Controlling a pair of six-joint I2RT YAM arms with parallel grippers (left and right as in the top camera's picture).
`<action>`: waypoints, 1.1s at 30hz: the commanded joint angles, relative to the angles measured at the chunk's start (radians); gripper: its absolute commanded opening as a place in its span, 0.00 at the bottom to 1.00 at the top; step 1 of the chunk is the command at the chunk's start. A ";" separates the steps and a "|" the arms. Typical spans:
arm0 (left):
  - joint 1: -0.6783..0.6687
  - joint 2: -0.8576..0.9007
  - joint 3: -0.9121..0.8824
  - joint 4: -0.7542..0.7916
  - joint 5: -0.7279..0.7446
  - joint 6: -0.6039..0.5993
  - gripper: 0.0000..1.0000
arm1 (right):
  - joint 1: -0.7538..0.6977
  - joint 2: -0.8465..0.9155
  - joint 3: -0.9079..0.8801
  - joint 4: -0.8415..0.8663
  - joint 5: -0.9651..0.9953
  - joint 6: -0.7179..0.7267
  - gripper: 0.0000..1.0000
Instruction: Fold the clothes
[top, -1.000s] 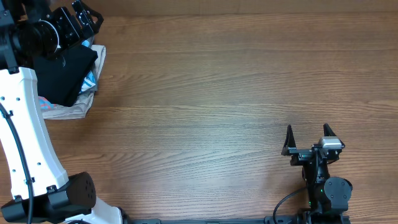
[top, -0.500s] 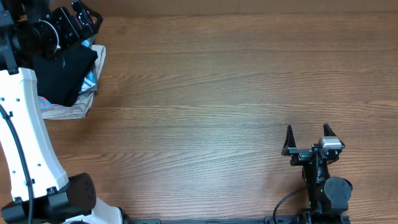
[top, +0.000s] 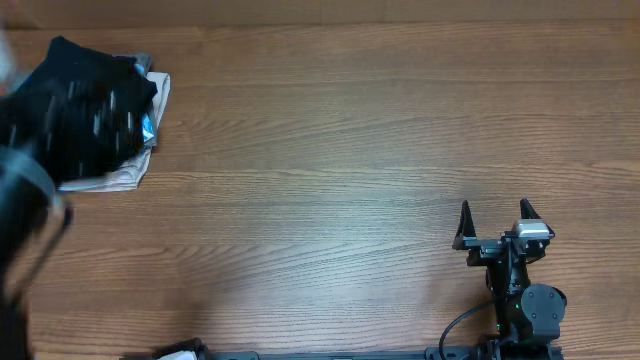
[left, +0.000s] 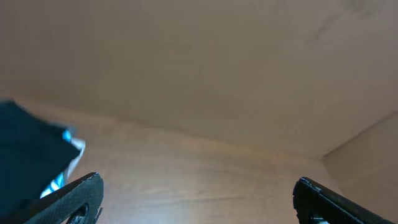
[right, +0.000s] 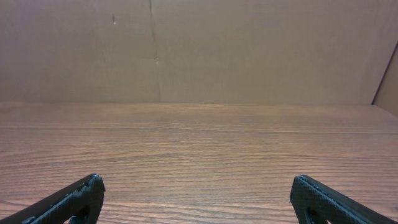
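Clothes (top: 95, 105): one black shirt, folded into a compact dark rectangle at the far-left corner of the table (top: 350, 150) in the overhead view. Resting on top of a stack of folded garments (top: 115, 178), with a pale grey edge showing below and to the right of the black fabric and a turquoise scrap peeking out at the right side. Outline softened by blur, so neither neatness of fold nor neck label made out. Same black cloth at the left edge of the left wrist view, with small turquoise and white bits just beside it.

Left arm (top: 20, 230): only a dark and pale smear down the left edge of the overhead view, overlapping the near side of the stack; exact pose impossible to tell. Left gripper (left: 199, 180): fingers spread wide at the bottom corners of its own camera view, bare wood between them, gripping nothing, black cloth off to the left of the left finger and apart from it.

Right gripper (top: 494, 208): well apart from the stack, near the front-right of the table, pointing toward the far edge. Fingers wide apart, nothing between them but wood grain. Plain brown wall (right: 186, 50) standing along the far edge of the table in the right wrist view.
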 joint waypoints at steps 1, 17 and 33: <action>0.000 -0.088 0.004 -0.025 0.001 -0.002 1.00 | -0.003 -0.011 -0.010 0.007 -0.002 -0.003 1.00; -0.069 -0.407 -0.254 -0.418 0.000 0.020 1.00 | -0.003 -0.011 -0.010 0.007 -0.002 -0.004 1.00; -0.069 -0.794 -1.204 0.080 0.002 -0.231 1.00 | -0.003 -0.011 -0.010 0.007 -0.002 -0.004 1.00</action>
